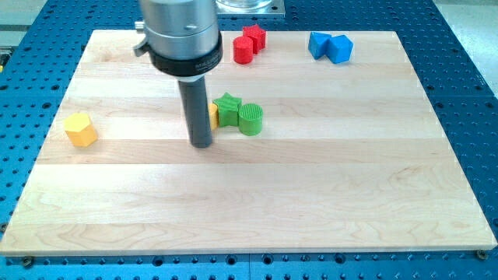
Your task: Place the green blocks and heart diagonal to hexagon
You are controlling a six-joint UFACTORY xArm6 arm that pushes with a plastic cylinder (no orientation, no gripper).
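My tip (202,145) rests on the wooden board (311,194), just left of a cluster at the board's middle. The cluster holds a green star block (227,108), a green cylinder (250,119) touching its right side, and a yellow block (213,115) mostly hidden behind the rod; its shape cannot be made out. A yellow hexagon block (80,129) sits alone near the view's left edge, far left of my tip.
A red cylinder (243,50) and a red star block (254,36) sit together at the view's top centre. Two blue blocks (331,47) touch each other at the top right. The arm's grey housing (177,35) hangs over the top left-centre.
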